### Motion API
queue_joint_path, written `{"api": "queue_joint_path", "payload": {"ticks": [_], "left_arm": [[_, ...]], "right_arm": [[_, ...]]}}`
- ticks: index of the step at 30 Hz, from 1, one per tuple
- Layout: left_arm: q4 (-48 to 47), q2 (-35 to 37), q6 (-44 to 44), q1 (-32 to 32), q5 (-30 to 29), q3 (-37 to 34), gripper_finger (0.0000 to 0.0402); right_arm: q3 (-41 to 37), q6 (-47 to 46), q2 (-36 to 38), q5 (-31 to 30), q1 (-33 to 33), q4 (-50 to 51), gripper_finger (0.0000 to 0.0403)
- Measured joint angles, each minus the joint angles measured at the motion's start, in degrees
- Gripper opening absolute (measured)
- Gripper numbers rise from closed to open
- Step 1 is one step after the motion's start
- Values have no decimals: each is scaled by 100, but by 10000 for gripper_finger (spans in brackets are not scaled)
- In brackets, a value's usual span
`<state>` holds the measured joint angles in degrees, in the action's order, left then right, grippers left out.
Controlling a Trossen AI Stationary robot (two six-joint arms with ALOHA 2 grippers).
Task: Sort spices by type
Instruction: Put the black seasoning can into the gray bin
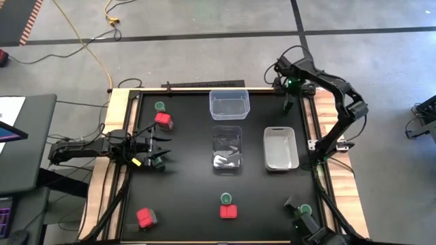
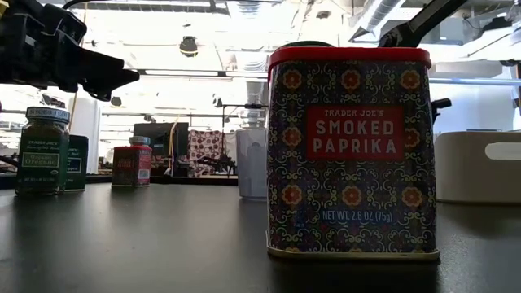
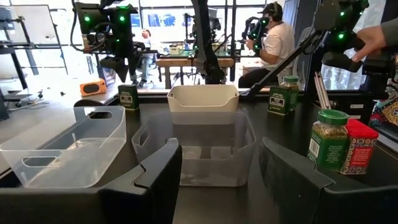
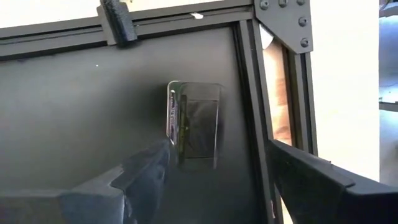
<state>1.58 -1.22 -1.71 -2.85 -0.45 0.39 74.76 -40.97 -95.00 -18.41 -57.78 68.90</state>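
Spices lie scattered over the black desk (image 1: 191, 197), none yet in a tub. Landmark: the middle clear tub (image 1: 227, 149).

Left of it: a red tin (image 1: 163, 120) with a green-lidded jar (image 1: 159, 107) just beyond, and another green-lidded jar (image 1: 159, 162) under the left gripper (image 1: 158, 145). Near side: a red paprika tin (image 1: 229, 211) touching a green jar (image 1: 226, 199); farther left, a lone red tin (image 1: 146, 218). Right of it: the white tub (image 1: 280, 148). Beyond it: a second clear tub (image 1: 229, 103).

Left gripper: fingers spread, holding nothing (wrist view shows both fingers (image 3: 155, 180) wide apart, facing the tubs).

Right gripper (image 1: 289, 101): at the far right corner, fingers spread above a dark blocky container (image 4: 194, 124) lying on the desk, not touching it.

Step in hand, as I judge it: first pick, right arm lining up, left arm waiting. Next move for the right arm: lower so the fingers straddle the container, then close. Desk frame sits close beside it; clearance looks tight.
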Motion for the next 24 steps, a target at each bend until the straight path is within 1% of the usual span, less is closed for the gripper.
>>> {"api": "queue_joint_path", "payload": {"ticks": [6,9,13,18,24], "left_arm": [[0,1,-1,0,0,1,203],[0,1,2,0,-2,-1,203],[0,-1,-1,0,0,-1,203],[0,-1,-1,0,0,-1,203],[0,0,2,0,0,-1,203]], "right_arm": [[-78,-59,2,-2,28,-93,303],[-306,-149,4,-20,82,-161,303],[-557,-153,9,-116,203,-487,303],[-570,-253,47,-115,224,-743,303],[-570,-340,63,-129,61,-744,303]]}}
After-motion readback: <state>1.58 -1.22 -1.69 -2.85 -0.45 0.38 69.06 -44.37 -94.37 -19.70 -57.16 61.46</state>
